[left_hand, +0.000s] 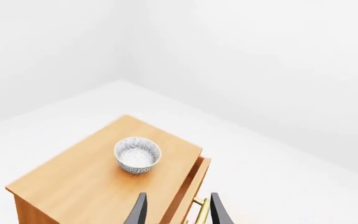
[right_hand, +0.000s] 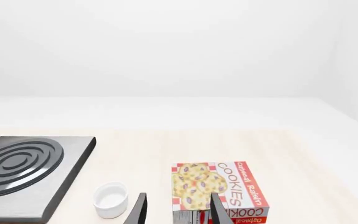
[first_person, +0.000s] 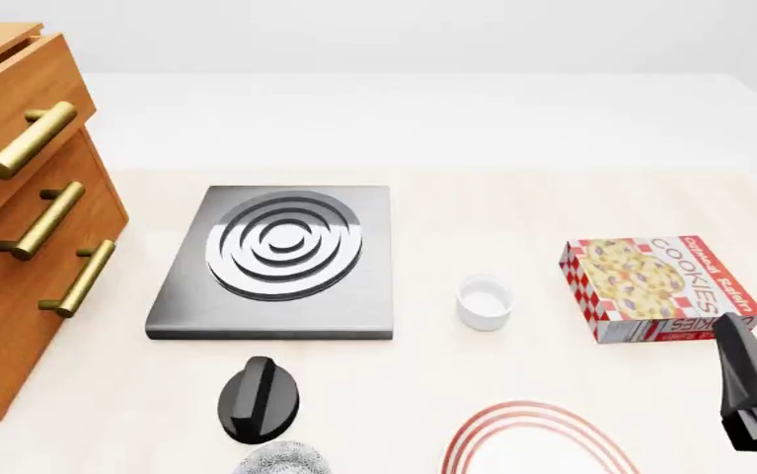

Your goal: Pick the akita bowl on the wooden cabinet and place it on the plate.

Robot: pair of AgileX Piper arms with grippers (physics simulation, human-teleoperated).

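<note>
White walls and a pale desk [first_person: 510, 197] frame our approach to the wooden cabinet [left_hand: 85, 182].

We judge the reach step in hand: our left tool [left_hand: 175, 210] hangs above the cabinet, jaws released and empty, the akita bowl [left_hand: 137, 155] upright on the top ahead. Next we must descend over its rim. Our right tool [right_hand: 175, 210], also released, waits near the cookie box [first_person: 654, 286]; the plate [first_person: 536, 434] lies at the desk's near edge.

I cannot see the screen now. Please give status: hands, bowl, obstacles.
Left hand open, empty, above cabinet. Right hand open, empty, over cookie box. Bowl upright on cabinet top, untouched. Nothing around the bowl.
</note>
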